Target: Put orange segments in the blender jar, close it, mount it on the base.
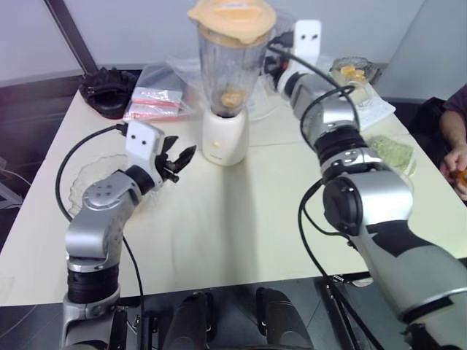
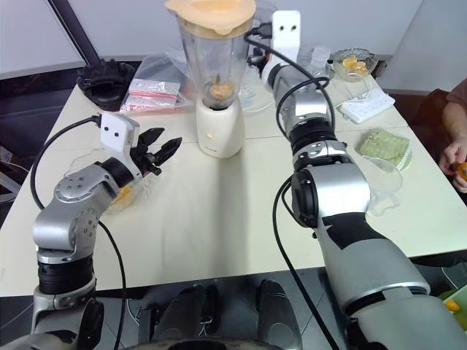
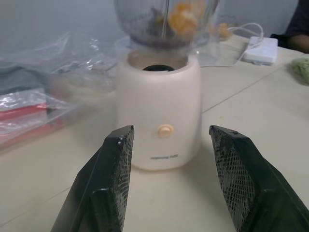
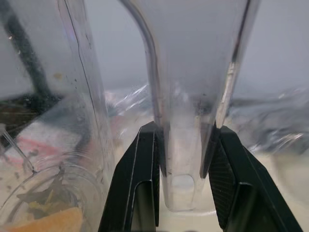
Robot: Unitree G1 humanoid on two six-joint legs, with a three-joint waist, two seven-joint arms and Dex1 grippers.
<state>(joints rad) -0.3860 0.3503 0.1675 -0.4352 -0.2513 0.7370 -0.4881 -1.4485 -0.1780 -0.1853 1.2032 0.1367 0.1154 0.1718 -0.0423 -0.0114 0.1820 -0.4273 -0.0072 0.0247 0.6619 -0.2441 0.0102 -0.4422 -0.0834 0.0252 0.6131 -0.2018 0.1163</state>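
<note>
Pale cream tabletop (image 1: 241,219), smooth and matte; plain grey-white wall behind, dark floor at the left edge. Seated at the right edge, a person's hand (image 1: 458,166).

Centre back: clear plastic blender jar (image 1: 228,69), tall and slightly tapered, capped with a flat peach lid (image 1: 232,16), held just above the squat rounded cream-white base (image 1: 225,137). Small round button on the base front. Jar not yet locked in. Glossy orange segments (image 1: 232,98) low inside the jar near the blade.

Right gripper (image 4: 183,159) pinching the jar's clear handle (image 4: 186,140) between two black mesh-textured pads. Left gripper (image 1: 177,162) spread, holding nothing, hovering well left of the base and pointed toward it.

Behind left: black ridged ring-shaped piece (image 1: 109,91), crinkled clear plastic bags with red contents (image 1: 155,100). Scalloped glass dish (image 1: 87,179) under the left arm. Back right: glass bowl with more orange pieces (image 2: 353,64), white power strip (image 2: 363,108), green textured cloth (image 2: 384,146).
</note>
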